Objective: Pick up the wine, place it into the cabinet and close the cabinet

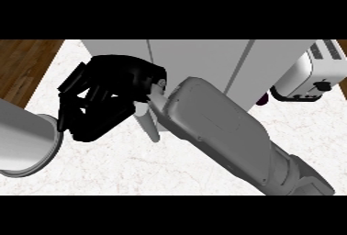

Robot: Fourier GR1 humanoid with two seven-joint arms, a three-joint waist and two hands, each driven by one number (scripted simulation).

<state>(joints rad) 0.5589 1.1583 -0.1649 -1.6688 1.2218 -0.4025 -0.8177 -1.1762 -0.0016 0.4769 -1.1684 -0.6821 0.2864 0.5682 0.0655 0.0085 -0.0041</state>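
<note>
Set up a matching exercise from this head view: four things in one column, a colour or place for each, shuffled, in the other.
Things:
1. right hand
2. toaster
3. cabinet
4. counter

Descriptions:
A. white marble surface
B. grey, at the top centre
C. black, left of centre
D. white, at the right edge

Pairs: 1-C, 2-D, 3-B, 4-A

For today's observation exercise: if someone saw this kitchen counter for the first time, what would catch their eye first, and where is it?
First, the big grey right forearm slanting up from the lower right to the picture's middle. Next, the black hand at upper left, its fingers curled in front of the white cabinet; whether it holds anything cannot be seen. A white toaster stands at the far right on the marbled counter.
</note>
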